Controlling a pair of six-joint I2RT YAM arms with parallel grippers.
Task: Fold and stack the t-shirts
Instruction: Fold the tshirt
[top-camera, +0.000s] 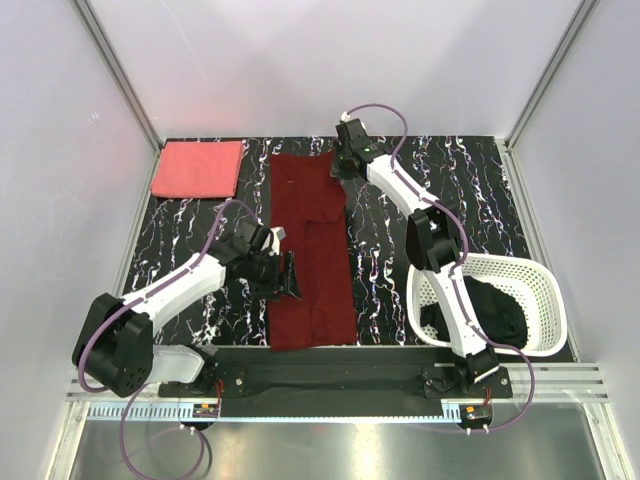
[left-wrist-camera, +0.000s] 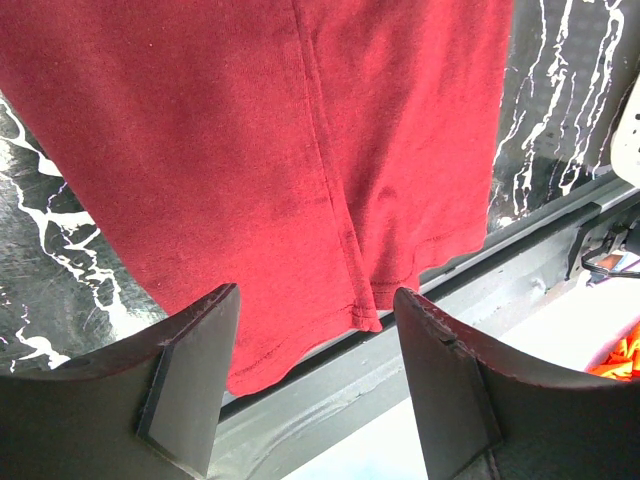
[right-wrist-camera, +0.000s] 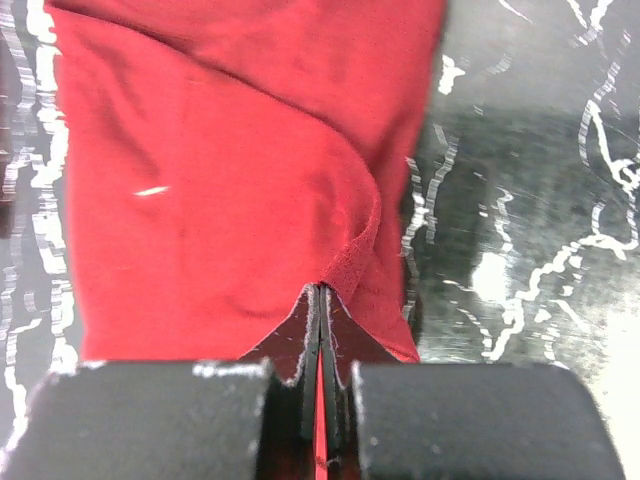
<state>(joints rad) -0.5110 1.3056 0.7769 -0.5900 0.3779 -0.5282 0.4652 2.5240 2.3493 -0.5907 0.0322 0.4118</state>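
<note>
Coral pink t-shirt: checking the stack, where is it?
Top view: the coral pink t-shirt lies folded at the far left table corner, left of the maroon t-shirt.

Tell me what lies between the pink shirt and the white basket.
The dark red shirt lies between the pink shirt and the basket, with the right arm beside it, in the top view.

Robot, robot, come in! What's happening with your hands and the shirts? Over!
Left hand open above maroon shirt. Right hand shut on its far edge. Nothing in the way.
</note>
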